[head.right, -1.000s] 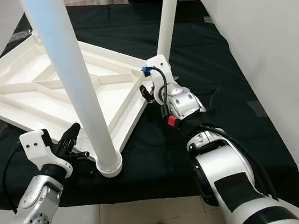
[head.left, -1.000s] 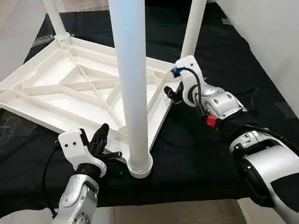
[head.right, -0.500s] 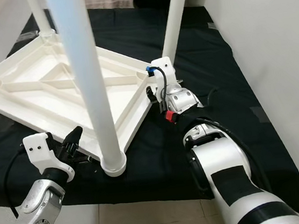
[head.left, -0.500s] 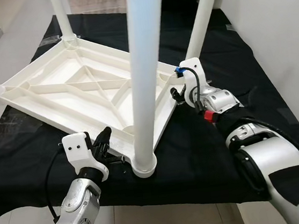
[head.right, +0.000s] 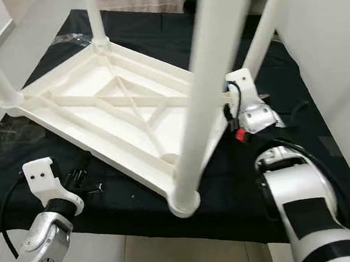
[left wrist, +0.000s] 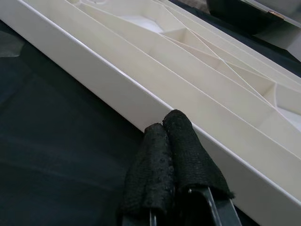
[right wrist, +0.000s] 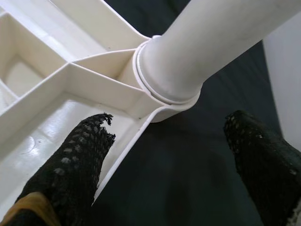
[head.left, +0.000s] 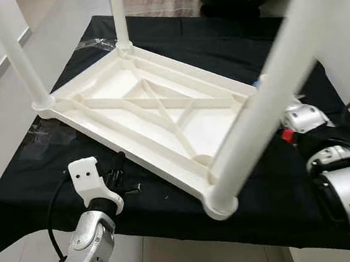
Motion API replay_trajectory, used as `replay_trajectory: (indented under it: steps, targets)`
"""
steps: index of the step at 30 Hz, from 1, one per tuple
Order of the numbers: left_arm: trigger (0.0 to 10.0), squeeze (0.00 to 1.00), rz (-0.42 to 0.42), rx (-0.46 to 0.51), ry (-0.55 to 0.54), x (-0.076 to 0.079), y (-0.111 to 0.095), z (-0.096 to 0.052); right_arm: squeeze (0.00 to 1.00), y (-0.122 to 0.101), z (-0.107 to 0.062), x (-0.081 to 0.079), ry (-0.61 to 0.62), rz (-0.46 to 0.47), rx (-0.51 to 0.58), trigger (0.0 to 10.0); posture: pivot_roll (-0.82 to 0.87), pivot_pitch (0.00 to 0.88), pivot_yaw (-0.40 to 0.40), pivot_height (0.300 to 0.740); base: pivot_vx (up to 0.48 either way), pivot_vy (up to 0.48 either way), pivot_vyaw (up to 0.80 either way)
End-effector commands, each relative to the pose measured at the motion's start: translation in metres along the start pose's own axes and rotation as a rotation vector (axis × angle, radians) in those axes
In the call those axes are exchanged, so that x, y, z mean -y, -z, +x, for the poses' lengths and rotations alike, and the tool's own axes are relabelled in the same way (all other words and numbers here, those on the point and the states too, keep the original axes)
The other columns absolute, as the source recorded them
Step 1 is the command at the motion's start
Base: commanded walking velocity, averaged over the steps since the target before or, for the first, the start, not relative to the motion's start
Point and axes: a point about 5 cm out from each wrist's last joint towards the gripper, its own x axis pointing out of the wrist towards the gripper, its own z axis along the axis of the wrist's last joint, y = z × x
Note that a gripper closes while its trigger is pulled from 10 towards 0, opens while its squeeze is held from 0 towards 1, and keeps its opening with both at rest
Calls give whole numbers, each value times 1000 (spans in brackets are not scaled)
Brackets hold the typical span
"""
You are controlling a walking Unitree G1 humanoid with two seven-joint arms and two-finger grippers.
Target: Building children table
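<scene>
The left gripper (left wrist: 171, 127) sits low in the left wrist view with its two cloth-covered fingers (left wrist: 188, 155) pressed together, holding nothing, their tips just beside the long outer wall of the white children's table (head.left: 160, 110). In the left eye view that gripper (head.left: 117, 169) shows at the lower left of the frame, over the black cloth (head.left: 35, 178) that covers the desk, close to the table's near edge.

The right gripper (right wrist: 169, 155) stands wide, its fingers (right wrist: 75, 165) spread to either side of a corner of the table, where a leg (right wrist: 211, 42) enters its round socket; it clasps nothing. In the right eye view this gripper (head.right: 228, 109) is at the middle right of the frame, at the table's right-hand corner.

The table lies upside down on the cloth, ribbed underside upward, spanning the middle of the frame with its legs pointing up. The nearest leg (head.left: 266, 95) rises blurred from the lower centre toward the upper right. Two more legs (head.left: 18, 57) stand at the far corners in the upper left. A few small light bits (head.left: 131, 190) lie on the cloth near the left gripper, too small to tell what they are.
</scene>
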Motion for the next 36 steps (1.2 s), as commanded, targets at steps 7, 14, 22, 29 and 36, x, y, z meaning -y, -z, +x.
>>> replay_trajectory:
  steps: [7, 14, 22, 29, 36]
  targets:
    - [10000, 0, 4, -21, 0, -1, 3, -1, 0, 57, 6, 38, 116, -54, -218, 10000, 46, 146, -107, 740, 0, 0, 0]
    - [10000, 0, 4, -18, 1, 0, 3, 0, 0, 62, 5, 57, 173, -76, -227, 10000, 46, 144, -112, 740, 0, 0, 0]
    - [10000, 0, 29, -16, -11, -2, 0, 2, 0, 41, 5, 34, 62, 21, -111, 10000, 37, 143, -102, 740, 0, 0, 0]
    - [10000, 0, 69, -9, -12, -4, -3, 4, 0, 11, -12, 16, -78, 170, 340, 10000, 11, 146, -76, 740, 0, 0, 0]
    - [10000, 0, 96, -14, 6, -3, -3, 7, 0, 18, -45, 30, -289, 353, 596, 10000, -19, 147, -51, 740, 0, 0, 0]
